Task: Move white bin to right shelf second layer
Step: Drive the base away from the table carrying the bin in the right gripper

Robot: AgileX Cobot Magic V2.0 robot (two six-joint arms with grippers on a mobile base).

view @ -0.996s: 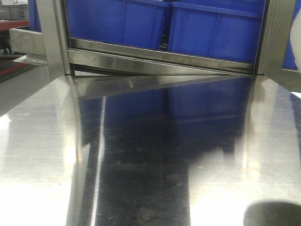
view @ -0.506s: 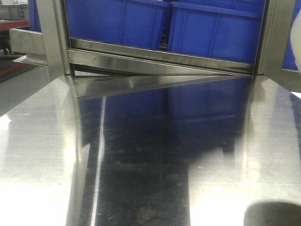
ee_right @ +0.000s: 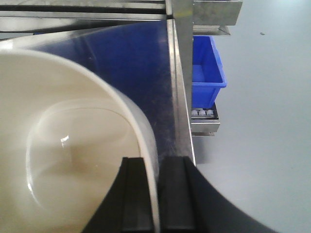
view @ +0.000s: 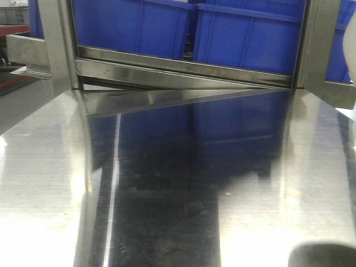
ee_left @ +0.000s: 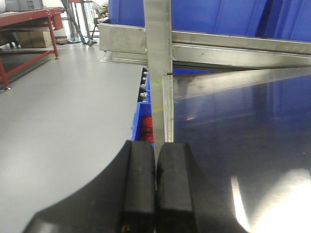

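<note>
Bright, even lighting. Heavy glare patches on the steel tabletop [view: 39,211]; blue crates [view: 245,39] mirrored darkly. Front view slightly soft.

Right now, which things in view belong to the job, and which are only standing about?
Job: white bin, clamped at its rim by the right gripper; left gripper, shut and empty.
Not the job: blue crates, steel deck, red table, lower blue crate.

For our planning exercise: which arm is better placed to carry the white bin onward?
Right. The right gripper clamps the bin wall; the left gripper is shut on nothing.
</note>
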